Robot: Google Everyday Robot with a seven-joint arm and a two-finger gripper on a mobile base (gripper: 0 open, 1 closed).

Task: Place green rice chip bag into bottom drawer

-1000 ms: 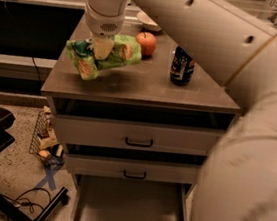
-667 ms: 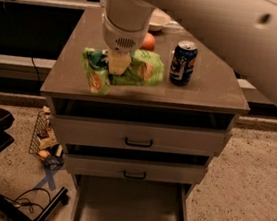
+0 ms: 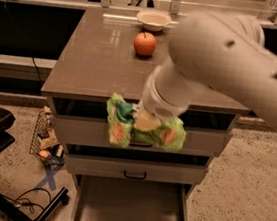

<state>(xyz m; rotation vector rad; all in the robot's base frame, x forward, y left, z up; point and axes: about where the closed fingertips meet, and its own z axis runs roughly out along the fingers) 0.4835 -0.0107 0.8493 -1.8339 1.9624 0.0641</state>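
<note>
Green rice chip bag (image 3: 120,127) is gripped by the claw (image 3: 146,123) in mid-air before the upper drawer fronts (image 3: 78,129), above the pulled-out bottom drawer (image 3: 127,208). An apple (image 3: 144,44) and bowl (image 3: 154,18) are seen on the worktop (image 3: 94,57).

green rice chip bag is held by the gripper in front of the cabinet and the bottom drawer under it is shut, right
Not quite. The camera view shows the bottom drawer pulled open, not shut. The rest is right: the gripper holds the green rice chip bag in front of the cabinet, above that drawer.
</note>
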